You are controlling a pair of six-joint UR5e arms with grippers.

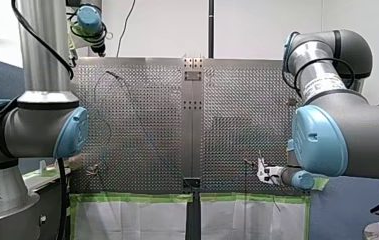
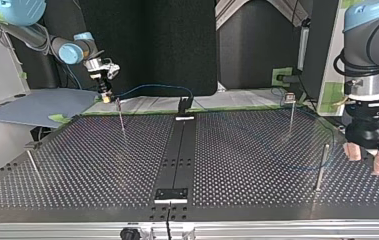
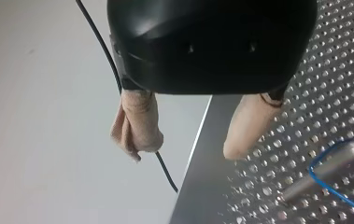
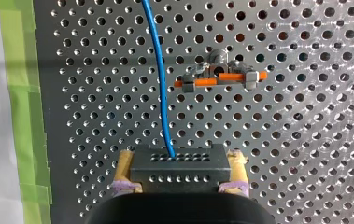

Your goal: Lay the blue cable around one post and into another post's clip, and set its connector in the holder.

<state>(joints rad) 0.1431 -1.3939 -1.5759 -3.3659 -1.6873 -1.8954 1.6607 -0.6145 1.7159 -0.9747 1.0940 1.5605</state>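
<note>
Setting: perforated metal worktop with a dark centre rail. Green tape lines its near edge in the front view. Dark panels stand behind it in the top view.
Blue cable: one end enters the connector. In the right wrist view it runs straight ahead from the pincer, over the worktop. In the top view it arches clear of the surface from my right pincer toward the centre rail, then shows only faintly across the worktop toward that view's right.
Connector: black and rectangular, with rows of small holes in its upper face. It is held off the worktop between my right pincer's fingers.
Right pincer: clamped on the connector, a yellowish pad on either side. In the top view it is at the left, by the worktop's edge nearest the arms.
Clip post: a post head carrying an orange bar, ahead of my right pincer. The cable passes beside it, apart from it and not in the clip.
Metal post: the blue cable curves around it in the left wrist view. Whether they touch cannot be told.
Left pincer: black body with beige-padded fingers spread apart, nothing between them. It hangs at the worktop's edge, near the metal post and apart from the cable.
Black lead: a thin wire running beside one finger of my left pincer.
Black bracket: stands at the rail's end nearest the arms, apart from the connector. Whether it is the holder cannot be told.
Far post: thin and upright with a small head, at the top view's right.
</note>
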